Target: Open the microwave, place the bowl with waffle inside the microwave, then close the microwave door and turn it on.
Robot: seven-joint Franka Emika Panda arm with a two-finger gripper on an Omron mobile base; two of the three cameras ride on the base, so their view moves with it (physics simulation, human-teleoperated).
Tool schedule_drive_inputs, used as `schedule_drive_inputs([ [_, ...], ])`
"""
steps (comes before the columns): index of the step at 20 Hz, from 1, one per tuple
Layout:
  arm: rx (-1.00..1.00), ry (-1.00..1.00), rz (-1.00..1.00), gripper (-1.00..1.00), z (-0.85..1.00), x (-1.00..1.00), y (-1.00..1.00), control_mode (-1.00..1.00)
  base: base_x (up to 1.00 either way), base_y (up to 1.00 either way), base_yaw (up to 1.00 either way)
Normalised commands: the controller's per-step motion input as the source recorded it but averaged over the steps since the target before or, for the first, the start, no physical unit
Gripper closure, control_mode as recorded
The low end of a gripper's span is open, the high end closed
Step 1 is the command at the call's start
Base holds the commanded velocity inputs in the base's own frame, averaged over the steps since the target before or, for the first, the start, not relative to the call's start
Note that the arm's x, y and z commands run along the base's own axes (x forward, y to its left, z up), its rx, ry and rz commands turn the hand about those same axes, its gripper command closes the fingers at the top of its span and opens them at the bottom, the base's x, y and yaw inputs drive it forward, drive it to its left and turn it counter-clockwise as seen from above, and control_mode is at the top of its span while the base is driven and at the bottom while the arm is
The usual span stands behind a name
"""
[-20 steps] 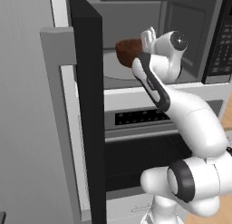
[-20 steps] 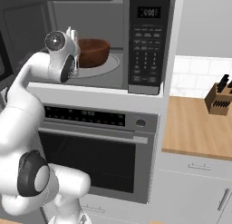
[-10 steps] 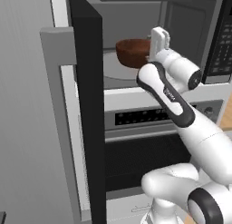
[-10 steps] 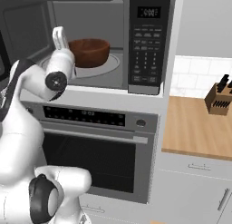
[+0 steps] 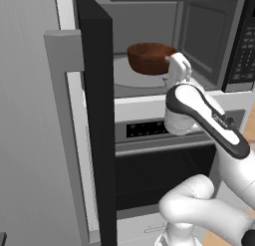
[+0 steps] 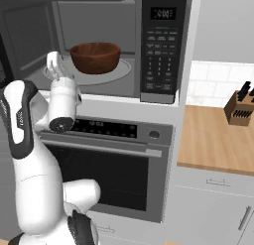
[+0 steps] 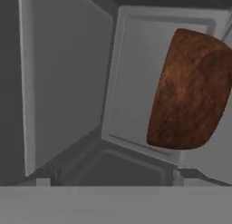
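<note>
Microwave (image 6: 124, 45) stands open, and the dark reddish-brown bowl (image 6: 95, 57) sits on the pale round turntable (image 5: 130, 77) inside its grey cavity. The waffle cannot be seen over the bowl's rim. Placing looks finished, so the step in hand is likely clearing the arm out. The next move calls for reaching the microwave door (image 5: 95, 115), which stands swung wide at the microwave's left, and pushing it shut without brushing the bowl. The white arm rises from below the microwave, forearm upright, wrist at the cavity's front edge. The claw (image 5: 175, 63) is spread wide and empty, beside the bowl, apparently just clear of it.
</note>
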Motion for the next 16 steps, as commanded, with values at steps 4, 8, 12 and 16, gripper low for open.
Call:
schedule_drive_inputs([
  [4, -0.38, 0.39, -0.02, -1.00, 0.23, -1.00, -0.02, -1.00, 0.00, 0.00, 0.00],
  [8, -0.57, 0.39, 0.00, -1.00, 0.42, -0.79, -0.20, -1.00, 0.00, 0.00, 0.00],
  [12, -0.64, 0.45, 0.00, -1.00, 0.51, -0.55, -0.23, -1.00, 0.00, 0.00, 0.00],
  [16, -0.60, 0.53, 0.00, -1.00, 0.65, -0.23, -0.12, -1.00, 0.00, 0.00, 0.00],
])
